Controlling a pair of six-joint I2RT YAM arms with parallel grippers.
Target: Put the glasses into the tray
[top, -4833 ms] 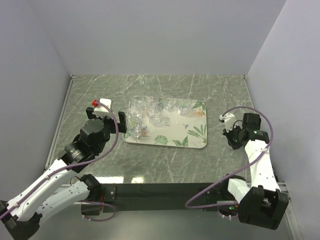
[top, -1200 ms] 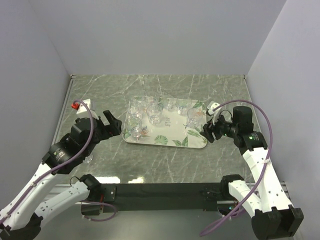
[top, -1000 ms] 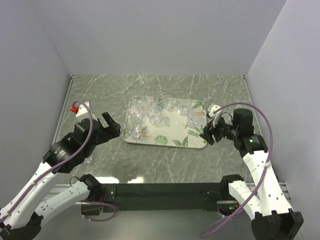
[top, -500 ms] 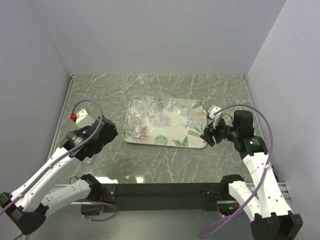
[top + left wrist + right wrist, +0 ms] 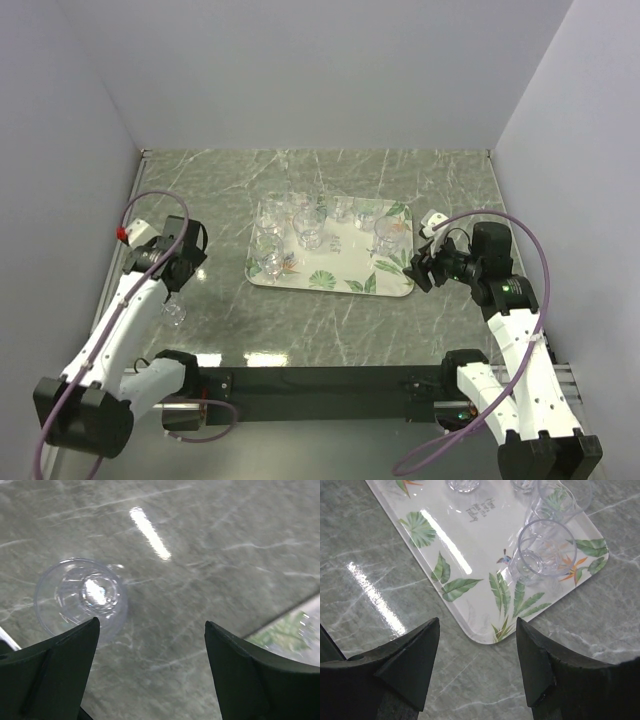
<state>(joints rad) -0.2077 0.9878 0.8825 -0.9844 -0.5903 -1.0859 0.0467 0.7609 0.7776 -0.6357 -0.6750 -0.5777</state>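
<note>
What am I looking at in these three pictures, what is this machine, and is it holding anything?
These are two robot arms bolted at the near edge of a grey-green marbled table. One picture looks down from above and behind them. The other two come from a small camera on each wrist, so the dark shapes along the bottom are that arm's own claw. A tray printed with leaves and flowers carries several clear glasses. One more glass stands on the table, off the tray, close to the left claw. The right claw is near a corner of the tray. Both claws are open and hold nothing.
</note>
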